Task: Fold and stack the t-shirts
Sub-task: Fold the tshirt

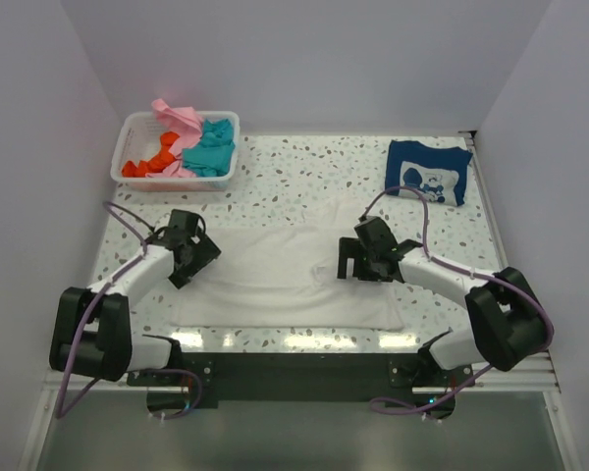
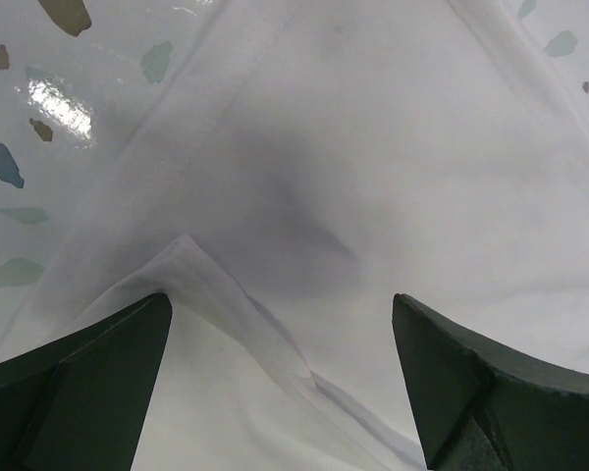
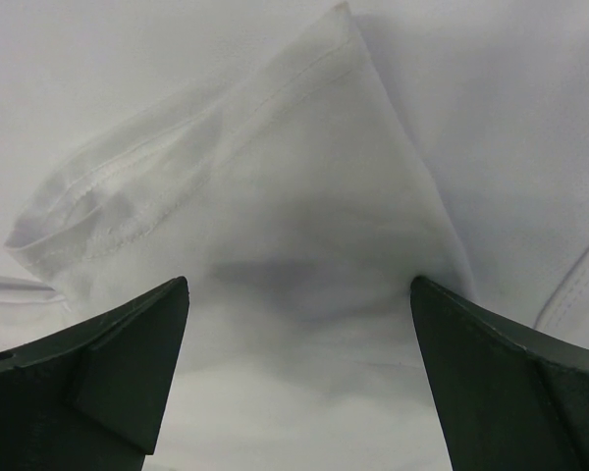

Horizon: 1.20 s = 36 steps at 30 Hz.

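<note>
A plain white t-shirt (image 1: 275, 280) lies spread across the near middle of the table. My left gripper (image 1: 194, 257) is down at its left edge, jaws open, straddling a raised fold of white cloth (image 2: 226, 294). Over the shirt's right part, my right gripper (image 1: 358, 257) is also open, its fingers on either side of a folded-in sleeve (image 3: 265, 196). Neither gripper holds anything. A folded navy blue t-shirt with a white cartoon print (image 1: 428, 172) lies at the back right. Pink (image 1: 177, 116), teal (image 1: 212, 149) and orange (image 1: 155, 157) t-shirts are bunched in the basket.
A white slotted plastic basket (image 1: 134, 133) stands at the back left of the speckled table (image 1: 294, 182). White walls close in the left, right and back. The arms' black base bar (image 1: 294, 368) runs along the near edge.
</note>
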Motion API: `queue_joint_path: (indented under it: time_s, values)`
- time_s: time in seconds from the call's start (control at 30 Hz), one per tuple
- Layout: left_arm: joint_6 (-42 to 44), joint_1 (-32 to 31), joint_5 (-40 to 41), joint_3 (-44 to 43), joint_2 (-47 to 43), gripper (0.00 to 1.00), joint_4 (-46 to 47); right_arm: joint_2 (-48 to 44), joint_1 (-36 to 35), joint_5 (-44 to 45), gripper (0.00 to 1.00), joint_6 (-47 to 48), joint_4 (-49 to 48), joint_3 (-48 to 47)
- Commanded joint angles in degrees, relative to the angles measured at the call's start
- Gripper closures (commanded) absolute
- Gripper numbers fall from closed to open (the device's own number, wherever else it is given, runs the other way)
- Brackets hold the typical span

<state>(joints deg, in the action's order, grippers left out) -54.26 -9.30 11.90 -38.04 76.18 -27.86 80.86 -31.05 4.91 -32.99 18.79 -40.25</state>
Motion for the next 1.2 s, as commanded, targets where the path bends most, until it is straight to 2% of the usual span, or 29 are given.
queue_joint_path:
  time_s: [0.0, 0.07, 0.27, 0.6, 0.67, 0.7, 0.9, 1.07, 1.17]
  values:
    - [2.4, 0.7, -2.1, -1.7, -4.1, 0.00, 1.1, -1.6, 0.4, -1.7, 0.01, 2.3, -0.6, -2.5]
    - [3.0, 0.7, -1.5, -4.6, -5.0, 0.00, -0.1, -2.5, 0.3, -2.7, 0.01, 2.9, -0.2, -5.0]
    - [2.9, 0.7, 7.4, -9.6, -7.4, 0.00, -3.6, -7.7, 0.4, -1.2, 0.01, 4.1, 2.0, -8.4]
    - [4.6, 3.5, 12.3, -15.5, 2.7, 0.00, -0.9, -19.0, 0.4, 6.5, 0.01, 5.6, 7.0, -7.9]
    - [4.8, 4.5, 12.5, -16.0, 4.5, 0.02, 0.3, -20.3, 0.5, 7.2, 0.01, 5.7, 8.2, -7.7]
    - [5.1, 5.0, 12.1, -16.1, 6.2, 0.07, 2.0, -20.7, 0.5, 7.4, 0.01, 6.0, 8.5, -7.6]
    - [6.4, 7.0, 9.5, -18.2, 13.0, 0.19, 6.0, -22.1, 0.4, 8.4, 0.01, 6.1, 10.3, -6.9]
    - [7.1, 7.3, 11.3, -18.6, 17.5, 0.30, 9.8, -22.9, 0.5, 8.5, 0.01, 5.4, 10.4, -5.5]
    - [7.7, 7.3, 13.0, -19.8, 20.0, 0.32, 9.8, -22.8, 0.4, 8.8, 0.01, 5.3, 10.1, -5.1]
